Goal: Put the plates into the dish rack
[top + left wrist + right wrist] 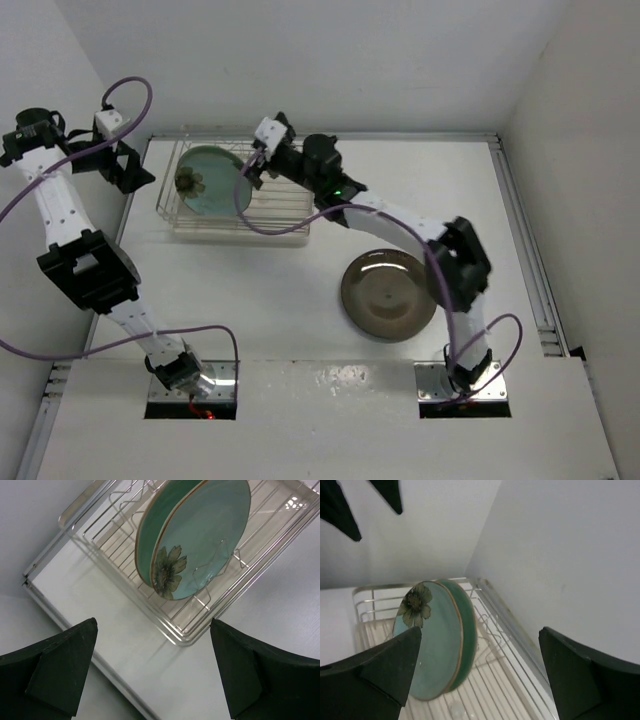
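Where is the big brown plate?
In the top view, the dark brown plate lies flat on the table, right of centre, outside the dish rack, to its lower right.

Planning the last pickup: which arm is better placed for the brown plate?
Right. The brown plate lies beside the right arm's base; the left gripper, open, is beyond the dish rack's left end.

Bright, even overhead light, soft shadows, glare on the near table (pixel 340 378).

dish rack (pixel 285 215) left: mint plates (pixel 208 180) | right slots: free; right arm (pixel 320 170) overhead
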Tool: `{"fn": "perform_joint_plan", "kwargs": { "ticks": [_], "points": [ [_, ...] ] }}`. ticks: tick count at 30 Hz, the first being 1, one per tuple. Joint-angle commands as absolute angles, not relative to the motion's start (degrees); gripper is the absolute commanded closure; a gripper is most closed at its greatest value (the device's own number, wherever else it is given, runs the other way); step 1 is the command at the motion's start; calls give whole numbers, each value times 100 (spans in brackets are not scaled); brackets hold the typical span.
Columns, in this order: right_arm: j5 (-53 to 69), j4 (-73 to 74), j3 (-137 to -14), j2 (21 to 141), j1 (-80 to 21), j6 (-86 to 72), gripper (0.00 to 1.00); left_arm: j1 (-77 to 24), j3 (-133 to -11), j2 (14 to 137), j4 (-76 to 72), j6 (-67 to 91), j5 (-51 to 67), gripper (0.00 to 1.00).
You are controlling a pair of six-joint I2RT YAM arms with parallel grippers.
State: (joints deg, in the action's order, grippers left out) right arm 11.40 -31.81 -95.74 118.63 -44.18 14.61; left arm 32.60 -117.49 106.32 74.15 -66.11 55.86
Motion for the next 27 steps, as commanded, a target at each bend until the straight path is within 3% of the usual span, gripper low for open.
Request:
{"fn": "perform_joint_plan", "kwargs": {
  "ticks": [1,7,11,15,19,24,27],
  "points": [
    [545,-1067,-8975,10347,-3816,206,1,3507,-11742,10107,7462,-6461,5590,0],
    [20,2068,-7150,8237,-1999,-2272,1,3621,-12129,9652,6735,-5494,5247,0],
    [-273,2540,-5338,6972,-1267,-3022,1,3621,-11585,9370,6575,-5424,5686,0],
    [323,2356,-3294,5601,-467,-3480,1,3446,-10594,9203,6355,-5090,6046,0],
    [861,2241,-2480,5466,332,-3788,1,3393,-10248,9009,6302,-4922,6047,0],
    [1283,2084,-1752,5686,650,-3919,12,3340,-10020,8745,6380,-5097,5836,0],
    [1704,1355,-1172,5748,694,-4295,24,3340,-10020,8622,6714,-5387,5722,0]
  ]
}}
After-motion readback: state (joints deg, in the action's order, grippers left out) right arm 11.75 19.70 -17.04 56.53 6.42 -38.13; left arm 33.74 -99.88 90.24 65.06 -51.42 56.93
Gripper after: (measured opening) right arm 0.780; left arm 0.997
